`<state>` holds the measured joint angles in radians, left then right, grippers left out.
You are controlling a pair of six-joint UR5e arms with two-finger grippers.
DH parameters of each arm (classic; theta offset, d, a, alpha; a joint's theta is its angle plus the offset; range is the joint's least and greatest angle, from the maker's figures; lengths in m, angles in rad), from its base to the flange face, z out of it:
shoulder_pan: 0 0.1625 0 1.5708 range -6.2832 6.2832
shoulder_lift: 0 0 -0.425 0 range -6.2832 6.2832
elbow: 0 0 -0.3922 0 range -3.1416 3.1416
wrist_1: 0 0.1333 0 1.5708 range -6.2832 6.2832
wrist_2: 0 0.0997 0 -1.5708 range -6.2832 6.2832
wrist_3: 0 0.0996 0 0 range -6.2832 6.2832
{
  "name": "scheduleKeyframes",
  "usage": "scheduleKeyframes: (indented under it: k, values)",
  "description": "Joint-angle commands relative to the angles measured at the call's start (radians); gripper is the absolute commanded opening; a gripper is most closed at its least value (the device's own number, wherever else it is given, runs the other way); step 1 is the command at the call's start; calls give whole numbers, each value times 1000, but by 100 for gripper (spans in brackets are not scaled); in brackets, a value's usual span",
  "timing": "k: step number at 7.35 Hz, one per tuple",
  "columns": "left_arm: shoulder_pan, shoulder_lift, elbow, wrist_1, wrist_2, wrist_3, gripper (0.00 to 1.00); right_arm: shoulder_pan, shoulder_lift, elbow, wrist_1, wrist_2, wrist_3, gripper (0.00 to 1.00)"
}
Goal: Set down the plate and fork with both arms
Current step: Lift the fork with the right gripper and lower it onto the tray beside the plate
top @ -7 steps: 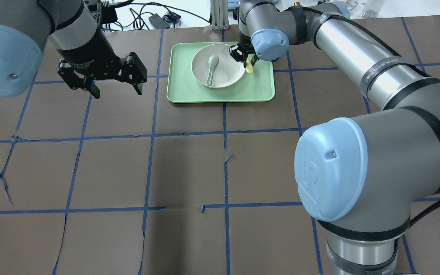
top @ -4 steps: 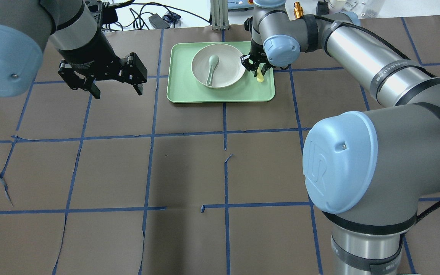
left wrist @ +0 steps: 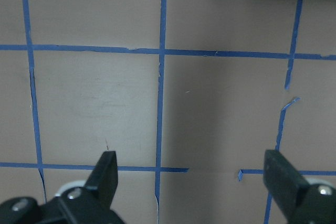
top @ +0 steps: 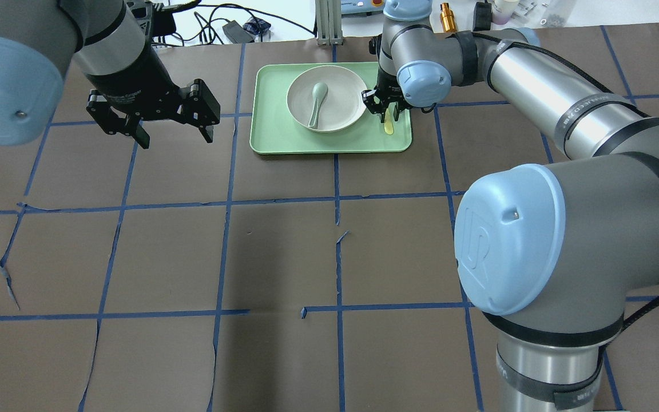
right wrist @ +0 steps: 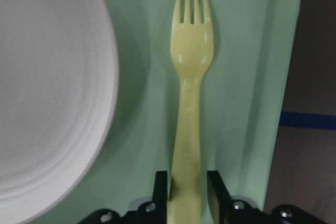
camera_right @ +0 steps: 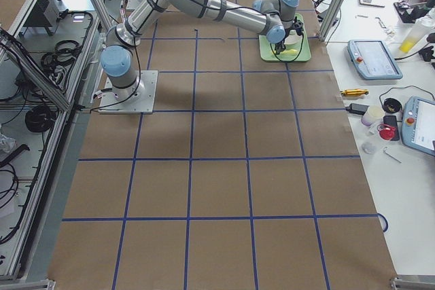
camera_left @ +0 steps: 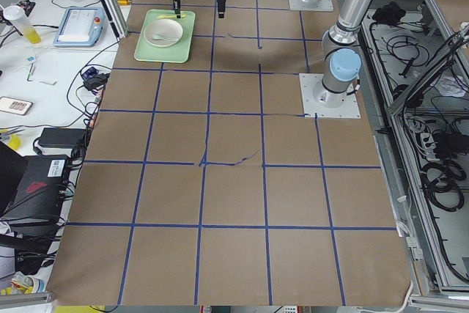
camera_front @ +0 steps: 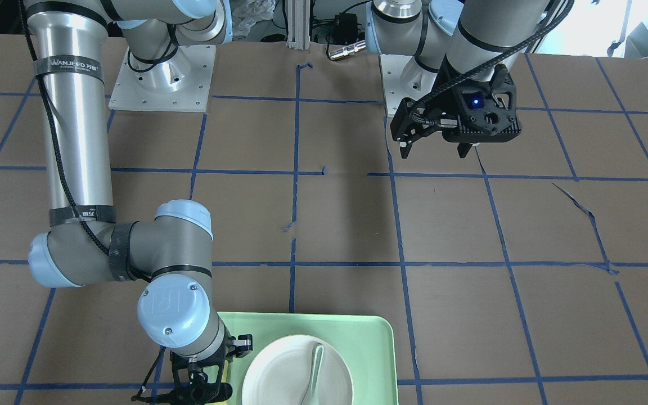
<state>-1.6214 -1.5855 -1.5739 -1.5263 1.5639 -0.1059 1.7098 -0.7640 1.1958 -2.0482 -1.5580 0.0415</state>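
The fingers [right wrist: 160, 188] of the right gripper [right wrist: 187, 195] are opening around the fork [right wrist: 192, 66], at the lower part of its handle; the handle's end is running past them out of the wrist view. The fork is sitting low over the tray [right wrist: 247, 87], in the strip between the plate and the tray's right edge; whether it is touching the tray I cannot tell. Its long axis is running straight out from the fingers, parallel to that edge; its tines are pointing away from the gripper. It is showing as pale yellow, glossy plastic, with four short tines, a shallow rounded head catching small highlights, a narrow neck and a handle widening slowly toward the grip; it is throwing a soft shadow on its left. Just beside it on the left, a strip of green between them, the plate [right wrist: 47, 103] is lying on the tray, off-white and faintly speckled, with concentric rings; a grey-green spoon [top: 315, 103] is lying in it. Farther off, well apart from the tray on its left, the left gripper [top: 176, 137] is hanging over the brown table [top: 284, 246], its fingers spread wide apart.
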Motion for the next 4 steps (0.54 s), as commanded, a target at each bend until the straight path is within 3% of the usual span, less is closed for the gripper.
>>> scheduleKeyframes:
  k: [1, 4]
  values:
    - [0, 2, 0, 0, 1, 0, 100, -1, -14, 27, -3, -1, -2, 100]
    - [0, 10, 2, 2, 1, 3, 100, -25, -195, 195, -86, -19, -14, 100]
